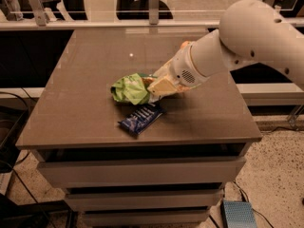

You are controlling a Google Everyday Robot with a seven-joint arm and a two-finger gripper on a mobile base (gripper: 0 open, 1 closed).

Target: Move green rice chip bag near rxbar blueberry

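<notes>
The green rice chip bag (129,88) is crumpled and held in my gripper (153,87), just above the brown table top near its middle. The gripper is shut on the bag's middle. The arm reaches in from the upper right. The rxbar blueberry (141,118), a dark-blue wrapper with white lettering, lies flat on the table right below the bag, close to the front edge. The bag's lower edge hangs just above the bar's upper end.
A small orange fruit (184,44) peeks out behind my arm at the back right of the table (71,103). The table has drawers below. A railing runs behind it. A blue-grey box (240,214) sits on the floor at the front right.
</notes>
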